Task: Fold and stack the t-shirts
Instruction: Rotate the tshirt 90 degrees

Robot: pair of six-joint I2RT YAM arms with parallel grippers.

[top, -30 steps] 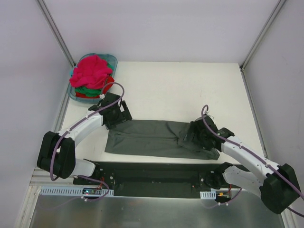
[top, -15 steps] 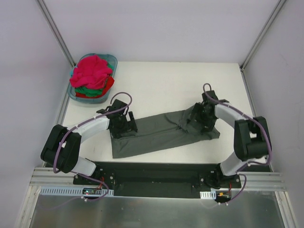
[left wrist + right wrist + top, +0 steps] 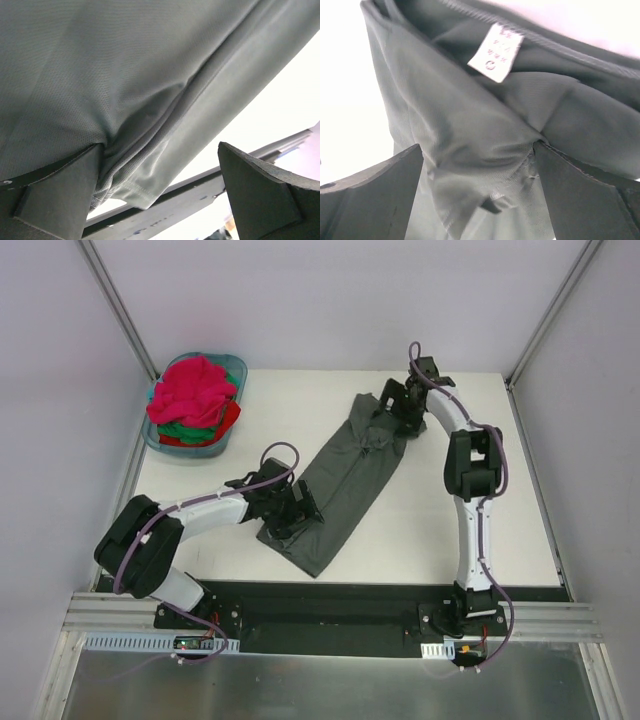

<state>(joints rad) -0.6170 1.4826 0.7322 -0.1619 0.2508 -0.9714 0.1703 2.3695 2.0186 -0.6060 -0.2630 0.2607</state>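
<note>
Top view: a dark charcoal grey t-shirt [image 3: 345, 480] lies in a long, narrow fold running diagonally across the white counter [image 3: 440, 520]. Its near hem end sits by the left gripper [image 3: 290, 512] and its collar end by the right gripper [image 3: 393, 410].

Left wrist view: the jaws stand apart. Grey knit spans the gap, and a stitched hem fold is tucked against the left finger [image 3: 55, 195].

Right wrist view: the jaws are likewise apart, with cloth bunched between the fingers [image 3: 580, 195]. A small white neck label [image 3: 496, 52] hangs inside the collar seam; its grey print is too small to read.

At the far left corner, a teal basket [image 3: 238, 362] holds a heap with the pink-red shirt [image 3: 195, 388] on top, over the green shirt [image 3: 185, 427] and the red shirt [image 3: 228, 418].
</note>
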